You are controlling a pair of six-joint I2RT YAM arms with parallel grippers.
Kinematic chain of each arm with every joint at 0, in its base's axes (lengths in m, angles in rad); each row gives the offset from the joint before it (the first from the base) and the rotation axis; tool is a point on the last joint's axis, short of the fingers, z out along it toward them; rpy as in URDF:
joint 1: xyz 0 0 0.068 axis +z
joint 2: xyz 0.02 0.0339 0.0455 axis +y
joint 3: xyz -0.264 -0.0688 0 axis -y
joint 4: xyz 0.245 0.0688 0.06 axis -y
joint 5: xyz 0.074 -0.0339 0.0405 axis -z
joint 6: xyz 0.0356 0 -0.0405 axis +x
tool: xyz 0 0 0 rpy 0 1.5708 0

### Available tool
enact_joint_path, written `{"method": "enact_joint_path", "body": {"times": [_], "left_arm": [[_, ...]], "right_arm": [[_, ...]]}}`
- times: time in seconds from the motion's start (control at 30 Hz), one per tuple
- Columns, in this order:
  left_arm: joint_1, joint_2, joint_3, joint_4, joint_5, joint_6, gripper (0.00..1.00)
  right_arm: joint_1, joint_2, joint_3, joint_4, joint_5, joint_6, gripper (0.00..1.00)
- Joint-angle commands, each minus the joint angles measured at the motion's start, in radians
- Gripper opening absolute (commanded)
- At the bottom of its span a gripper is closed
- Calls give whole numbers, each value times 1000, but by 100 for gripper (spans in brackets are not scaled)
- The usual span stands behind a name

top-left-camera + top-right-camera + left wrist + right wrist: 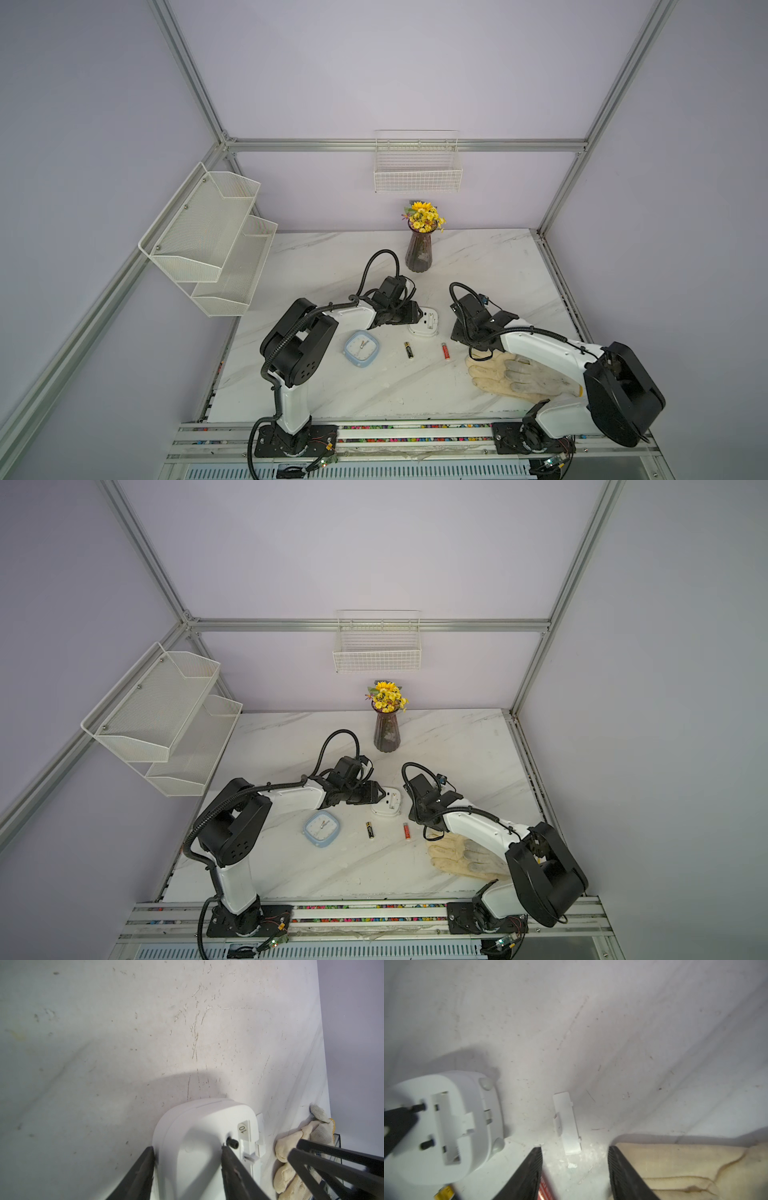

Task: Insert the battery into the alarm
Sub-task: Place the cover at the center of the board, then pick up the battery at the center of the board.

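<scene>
The white alarm lies face down mid-table, its empty battery slot facing up. My left gripper is shut on it, one finger at its edge and the other on its back by a black knob. A black-and-gold battery and a red battery lie loose in front of the alarm. My right gripper hangs open just right of the alarm, holding nothing. The white slot cover lies flat on the table just beyond its fingertips. The red battery lies beside one finger.
A blue clock lies face up to the left of the batteries. A cream work glove lies under my right forearm. A vase of yellow flowers stands at the back. Wire baskets hang on the walls.
</scene>
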State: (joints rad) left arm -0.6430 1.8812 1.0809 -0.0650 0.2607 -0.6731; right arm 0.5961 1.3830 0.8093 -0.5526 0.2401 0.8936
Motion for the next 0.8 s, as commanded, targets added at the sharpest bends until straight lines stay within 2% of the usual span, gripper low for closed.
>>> {"method": "enact_joint_path", "body": {"times": [0.0, 0.13, 0.37, 0.57, 0.77], "left_arm": [[-11, 44, -27, -150, -29, 6, 51], [-11, 45, -33, -138, -28, 3, 51], [-11, 48, -45, -130, -31, -4, 52], [-10, 59, -42, -124, -26, -11, 52], [-11, 57, -44, -123, -27, -13, 52]], "right_arm": [[49, -22, 84, -69, -3, -62, 50], [139, 71, 159, -120, 17, -59, 46], [244, 161, 121, -94, 28, 2, 40], [272, 178, 59, -74, 46, 60, 39], [272, 215, 68, -46, 72, 85, 34]]}}
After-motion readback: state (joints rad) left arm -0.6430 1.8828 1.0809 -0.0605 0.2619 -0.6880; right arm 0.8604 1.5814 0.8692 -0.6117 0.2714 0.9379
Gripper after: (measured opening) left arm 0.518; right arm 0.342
